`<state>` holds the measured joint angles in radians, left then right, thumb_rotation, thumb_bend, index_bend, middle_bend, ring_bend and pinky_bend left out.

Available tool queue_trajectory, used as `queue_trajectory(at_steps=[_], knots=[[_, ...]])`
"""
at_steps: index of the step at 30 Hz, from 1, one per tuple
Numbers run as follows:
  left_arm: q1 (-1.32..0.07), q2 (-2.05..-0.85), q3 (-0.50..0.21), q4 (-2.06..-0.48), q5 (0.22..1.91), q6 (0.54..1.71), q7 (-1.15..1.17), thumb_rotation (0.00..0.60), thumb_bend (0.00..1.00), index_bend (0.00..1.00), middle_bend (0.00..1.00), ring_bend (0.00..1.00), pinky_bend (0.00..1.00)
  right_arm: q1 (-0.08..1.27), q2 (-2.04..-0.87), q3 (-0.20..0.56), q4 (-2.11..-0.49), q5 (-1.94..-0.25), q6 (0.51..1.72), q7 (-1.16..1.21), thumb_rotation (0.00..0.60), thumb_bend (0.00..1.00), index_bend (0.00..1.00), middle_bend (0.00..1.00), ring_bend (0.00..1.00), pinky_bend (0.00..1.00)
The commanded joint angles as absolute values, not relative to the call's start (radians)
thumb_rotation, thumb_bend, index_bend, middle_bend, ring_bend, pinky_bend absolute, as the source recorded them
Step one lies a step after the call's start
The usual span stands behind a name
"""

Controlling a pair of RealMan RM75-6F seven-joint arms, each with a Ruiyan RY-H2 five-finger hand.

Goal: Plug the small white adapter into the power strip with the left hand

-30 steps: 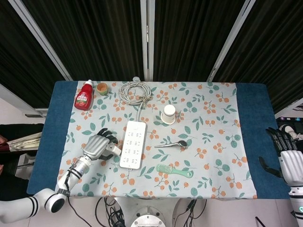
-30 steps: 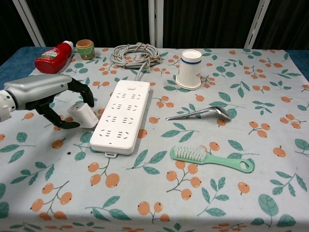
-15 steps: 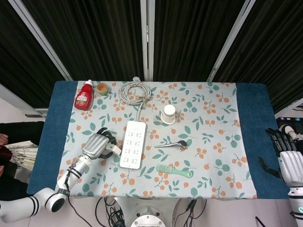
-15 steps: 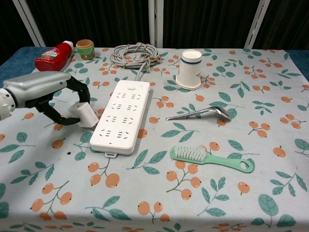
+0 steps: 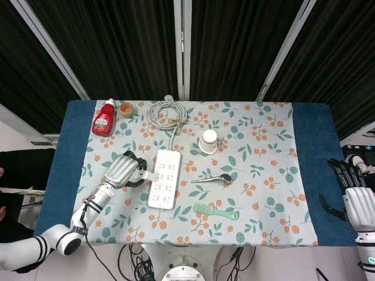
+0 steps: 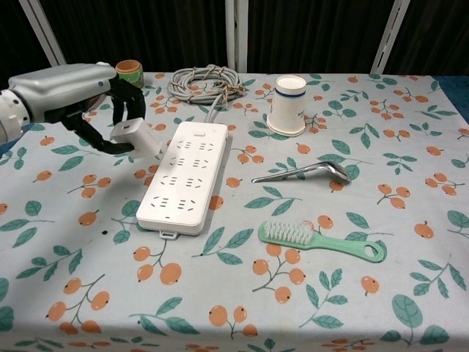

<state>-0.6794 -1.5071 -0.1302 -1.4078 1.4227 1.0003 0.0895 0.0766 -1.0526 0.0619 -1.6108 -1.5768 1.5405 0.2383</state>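
Observation:
My left hand [image 6: 80, 103] [image 5: 123, 170] holds the small white adapter [image 6: 135, 139] [image 5: 145, 174] lifted off the cloth, just left of the white power strip [image 6: 185, 176] [image 5: 164, 178]. The dark fingers curl around the adapter's top and sides. The strip lies lengthwise in the middle of the table, its grey cable coiled [image 6: 205, 81] at the far end. My right hand [image 5: 356, 196] rests off the table's right edge with fingers apart and nothing in it; the chest view does not show it.
A white paper cup [image 6: 288, 104] stands right of the strip's far end. A metal spoon [image 6: 300, 172] and a green brush [image 6: 322, 240] lie to the strip's right. A red ketchup bottle [image 6: 77, 86] and a small brown cup [image 6: 129, 73] sit at the far left.
My left hand has closed on the adapter and lifted it off the cloth, carrying it up and toward the far end of the strip's left side. The right hand has stayed still.

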Motion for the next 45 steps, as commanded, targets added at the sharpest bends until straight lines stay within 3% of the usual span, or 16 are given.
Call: queue_trajectory(at_steps=[1, 10, 20, 45], knots=[[-0.743, -1.463, -0.182, -1.508, 1.329, 0.919, 0.251, 0.6, 0.39, 0.65, 0.72, 0.53, 0.3, 0.074, -1.052, 0.061, -1.61, -1.577, 1.543, 0.238, 0.6, 0.28, 0.04, 0.07, 0.0, 0.0], [-0.832, -1.491, -0.202, -1.569, 1.093, 0.854, 0.542, 0.6, 0.4, 0.66, 0.73, 0.55, 0.3, 0.07, -1.047, 0.06, -1.609, -1.573, 1.545, 0.243, 0.6, 0.28, 0.04, 0.07, 0.0, 0.0], [-0.895, -1.481, -0.183, -1.619, 0.936, 0.843, 0.657, 0.6, 0.4, 0.66, 0.73, 0.55, 0.29, 0.071, -1.053, 0.061, -1.6, -1.569, 1.54, 0.25, 0.6, 0.28, 0.04, 0.07, 0.0, 0.0], [-0.966, -1.496, -0.136, -1.626, 0.823, 0.911, 0.695, 0.6, 0.4, 0.66, 0.73, 0.56, 0.29, 0.065, -1.051, 0.06, -1.599, -1.567, 1.544, 0.251, 0.6, 0.28, 0.04, 0.07, 0.0, 0.0]])
